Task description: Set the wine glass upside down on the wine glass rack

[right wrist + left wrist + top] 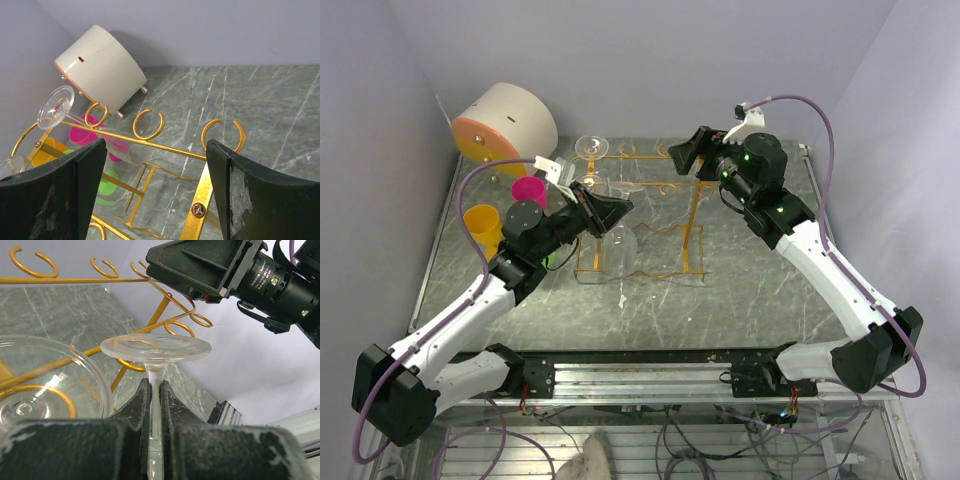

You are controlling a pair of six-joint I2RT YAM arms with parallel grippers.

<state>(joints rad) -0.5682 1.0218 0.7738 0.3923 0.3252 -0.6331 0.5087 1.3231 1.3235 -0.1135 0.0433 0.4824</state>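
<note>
Two arms are over the counter (770, 300), and only one is loaded. The left gripper (603, 212) has its fingers nearly shut on the stem of the wine glass (620, 250). In the left wrist view the stem runs straight up between the pads, with the round foot just above the fingertips. The glass is off the counter, inside the outline of the wine glass rack (695, 215). Its bowl points toward the near edge and its foot toward the loop hooks. The foot looks roughly level with the top frame, but I cannot tell whether it touches the wire.

The right gripper (682, 155) hovers at the far right end of the rack, fingers spread wide and holding nothing. Its own camera shows only the frame and hooks between the fingers. Whether it touches the rack is unclear.

A second clear glass (590, 147) sits at the far left end of the rack; I cannot tell whether it is hung. A beige drum box (505, 125), a pink cup (530, 190) and a yellow cup (482, 225) stand to the left.

Step, as I judge it: the glass is gripped, turned over and being lined up. It is not yet hung.

Next move calls for:
- lifting the foot above a free loop
- feeding the stem through the loop's gap
- lowering until the foot seats on the wire
- opening the fingers only then

The rack looks light, so a sideways nudge could shift it.
</note>
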